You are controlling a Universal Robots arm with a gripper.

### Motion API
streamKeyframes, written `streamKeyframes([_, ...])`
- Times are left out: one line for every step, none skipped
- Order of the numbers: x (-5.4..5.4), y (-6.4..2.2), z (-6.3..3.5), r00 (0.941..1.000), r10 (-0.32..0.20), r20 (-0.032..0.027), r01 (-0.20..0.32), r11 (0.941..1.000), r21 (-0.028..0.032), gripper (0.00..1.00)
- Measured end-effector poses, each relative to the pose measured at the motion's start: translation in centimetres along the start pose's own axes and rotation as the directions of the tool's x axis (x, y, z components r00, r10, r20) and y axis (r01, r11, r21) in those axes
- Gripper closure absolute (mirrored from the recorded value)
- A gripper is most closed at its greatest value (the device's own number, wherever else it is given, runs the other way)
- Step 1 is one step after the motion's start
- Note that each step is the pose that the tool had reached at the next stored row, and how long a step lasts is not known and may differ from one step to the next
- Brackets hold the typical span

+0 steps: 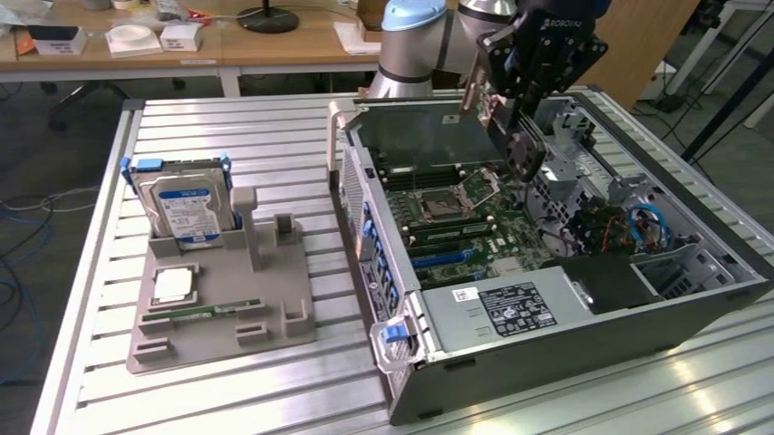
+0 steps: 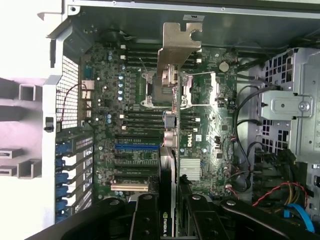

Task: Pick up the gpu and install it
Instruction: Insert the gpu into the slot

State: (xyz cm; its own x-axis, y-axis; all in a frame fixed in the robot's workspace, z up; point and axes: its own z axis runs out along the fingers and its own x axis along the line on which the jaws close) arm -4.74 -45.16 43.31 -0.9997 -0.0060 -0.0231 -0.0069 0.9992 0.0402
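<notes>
My gripper (image 1: pixel 513 101) is shut on the gpu (image 1: pixel 523 149) and holds it on edge above the open computer case (image 1: pixel 677 317). In the wrist view the gpu (image 2: pixel 171 150) runs edge-on away from the fingers (image 2: pixel 145 215), with its pale metal bracket (image 2: pixel 178 45) at the far end. It hangs over the green motherboard (image 2: pixel 200 130), near the processor socket and beyond the blue expansion slot (image 2: pixel 136 148). Its lower edge is apart from the board.
A grey parts holder (image 1: pixel 278 317) on the slatted table at the exterior view's left carries a silver hard drive (image 1: pixel 181 213) and a narrow green memory stick (image 1: pixel 194 313). Inside the case are a power supply (image 1: pixel 508 308), drive cages (image 2: pixel 290 110) and loose cables (image 1: pixel 641 227).
</notes>
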Motion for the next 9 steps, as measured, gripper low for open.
streamKeyframes([0.0,0.0,0.0,1.0,-0.008,-0.0003,0.008,1.0,-0.0001,0.74])
streamKeyframes([0.0,0.0,0.0,0.9999,-0.015,-0.0006,0.015,0.9999,-0.0003,0.74])
streamKeyframes([0.0,0.0,0.0,0.9997,-0.023,-0.0009,0.023,0.9997,-0.0006,0.74])
streamKeyframes([0.0,0.0,0.0,0.9995,-0.031,-0.0011,0.031,0.9995,-0.0008,0.74])
streamKeyframes([0.0,0.0,0.0,0.9993,-0.038,-0.0015,0.038,0.9993,-0.0009,0.74])
streamKeyframes([0.0,0.0,0.0,0.9989,-0.046,-0.0018,0.046,0.999,-0.001,0.74])
streamKeyframes([0.0,0.0,0.0,0.9986,-0.053,-0.0021,0.053,0.9986,-0.0013,0.74])
streamKeyframes([0.0,0.0,0.0,0.9981,-0.061,-0.0024,0.061,0.9981,-0.0015,0.74])
streamKeyframes([0.0,0.0,0.0,0.9976,-0.069,-0.0027,0.069,0.9976,-0.0017,0.74])
